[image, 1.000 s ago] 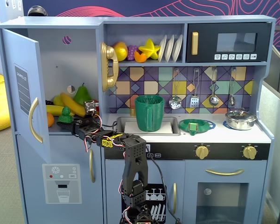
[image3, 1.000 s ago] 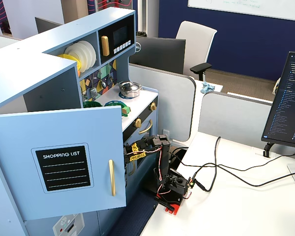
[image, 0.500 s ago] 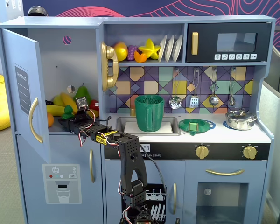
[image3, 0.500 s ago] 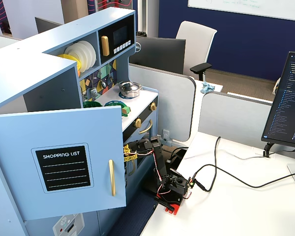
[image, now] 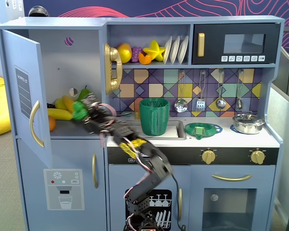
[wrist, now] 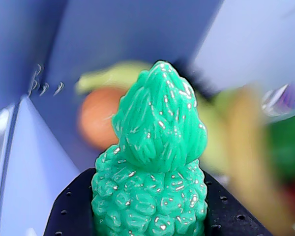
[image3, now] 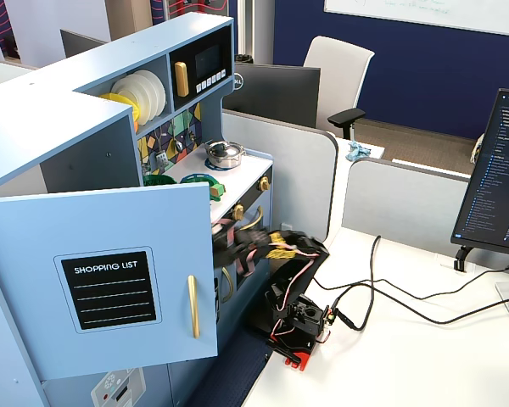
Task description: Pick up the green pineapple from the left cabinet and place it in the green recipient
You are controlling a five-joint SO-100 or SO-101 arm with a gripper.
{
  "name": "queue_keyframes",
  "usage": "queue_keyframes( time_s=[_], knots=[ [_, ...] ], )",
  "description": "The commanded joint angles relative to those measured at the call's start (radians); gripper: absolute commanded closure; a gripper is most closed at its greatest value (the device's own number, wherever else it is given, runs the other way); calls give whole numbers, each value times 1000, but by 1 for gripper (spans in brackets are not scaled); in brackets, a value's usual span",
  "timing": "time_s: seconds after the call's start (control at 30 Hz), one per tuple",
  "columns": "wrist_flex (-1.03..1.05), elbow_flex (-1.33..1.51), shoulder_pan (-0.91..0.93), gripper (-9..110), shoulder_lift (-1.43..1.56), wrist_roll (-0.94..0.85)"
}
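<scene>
The green pineapple [image: 79, 110] is bright green and bumpy, and it sits between my gripper's jaws at the mouth of the left cabinet [image: 62, 72], whose door [image: 25, 91] stands open. In the wrist view the pineapple [wrist: 155, 167] fills the middle, crown pointing away, with my black fingers [wrist: 73, 211] pressed on both sides of its body. My gripper [image: 83, 111] is shut on it. The green recipient [image: 154, 116], a tall dark green ribbed cup with a handle, stands in the sink to the right in a fixed view. In the other fixed view the open door [image3: 102, 280] hides the pineapple.
Inside the cabinet lie a banana [image: 59, 114], an orange [image: 52, 123] and a dark green pear [image: 84, 92]. A gold phone [image: 112, 67] hangs on the cabinet's right wall. A flat green strainer [image: 202, 130] and a pot [image: 248, 123] sit on the counter.
</scene>
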Motion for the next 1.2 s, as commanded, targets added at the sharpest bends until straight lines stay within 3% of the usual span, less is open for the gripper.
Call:
queue_keyframes(
  time_s=[0.0,0.27,0.53,0.73,1.17],
  knots=[
    [138,-23,133,102,225,28],
    [279,-115,546,102,322,227],
    [-63,-161,853,102,41,377],
    [-195,-307,922,102,-232,394],
    [-238,-531,897,102,-545,390]
  ],
)
